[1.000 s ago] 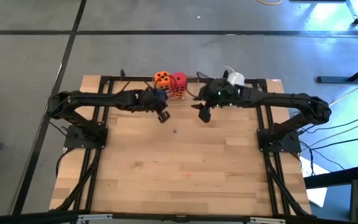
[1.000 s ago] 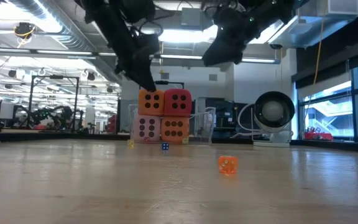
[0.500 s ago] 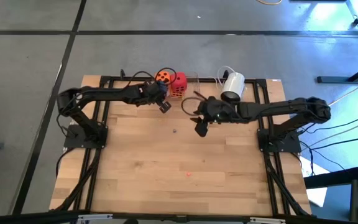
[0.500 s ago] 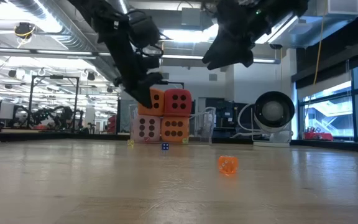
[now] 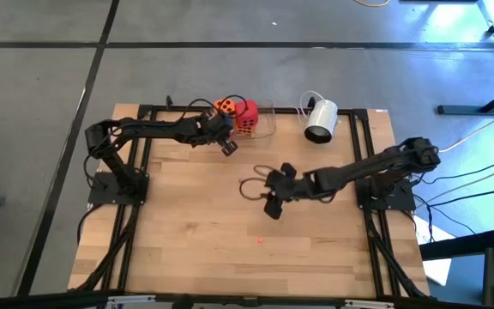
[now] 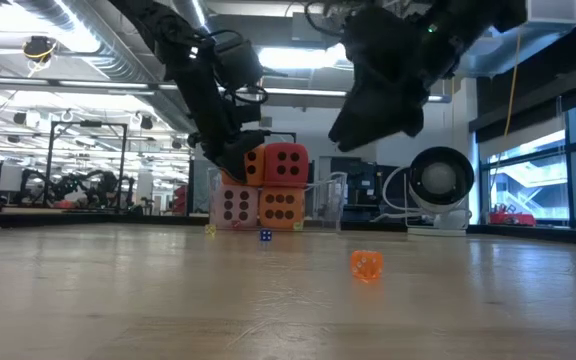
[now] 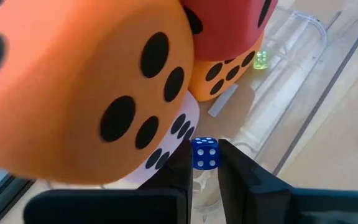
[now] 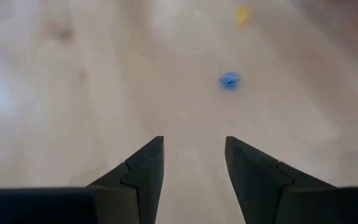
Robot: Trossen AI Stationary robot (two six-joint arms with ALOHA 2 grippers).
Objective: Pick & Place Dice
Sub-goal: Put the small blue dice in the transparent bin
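Four big dice are stacked two on two in a clear container (image 5: 265, 120) at the table's far edge. On top are an orange die (image 6: 251, 160) and a red one (image 6: 286, 165). Below are a pale pink die (image 6: 235, 207) and a second orange one (image 6: 281, 207). The left wrist view has the top orange die (image 7: 86, 87) close up. My left gripper (image 5: 228, 148) (image 7: 204, 163) hangs right beside that die, shut on a tiny blue die. My right gripper (image 5: 271, 204) (image 8: 194, 162) is open above the middle of the table. My left gripper pinches a tiny blue die (image 7: 204, 154) between its two fingertips, one finger on each side face. The die is lifted clear of the table, next to the stack. I cannot tell whether the fingers also touch the top orange die.
Tiny dice lie loose on the wood: a blue one (image 8: 229, 80) (image 6: 265, 236), an orange one (image 6: 366, 265) and a yellow one (image 8: 242, 14). A white round device (image 5: 320, 120) with a cord stands at the far edge, right of the container. Bare wood fills the near half.
My right gripper has swung from beside the container at the far edge toward the near edge, out over the table's middle. My left gripper has shifted a little toward the far edge, closer to the top orange die. The stack has kept still.
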